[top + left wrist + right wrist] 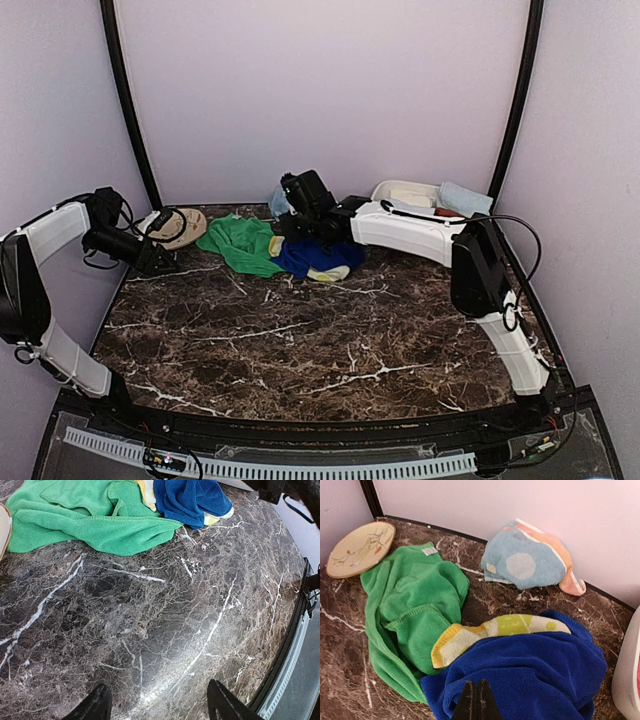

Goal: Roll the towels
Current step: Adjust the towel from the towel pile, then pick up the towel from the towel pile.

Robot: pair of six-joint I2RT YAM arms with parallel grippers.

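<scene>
The right pincer (475, 702), fingers pressed together, is above the crumpled royal blue terry towel (535, 675), which is heaped beside a rumpled green cloth towel (410, 605) at the dark marble desk's (150, 630) far side. The left pincer (157, 707) hangs spread wide above the marble.

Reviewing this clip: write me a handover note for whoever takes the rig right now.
Left claw: open, empty, over bare table.
Right claw: shut, raised above the blue towel; not gripping it.
Green towel, yellow patterned towel and blue towel lie heaped, unrolled, toward the table's rear; light blue towel crumpled by the back wall.
Done: none of these four rolled. Left: roll all four.
</scene>
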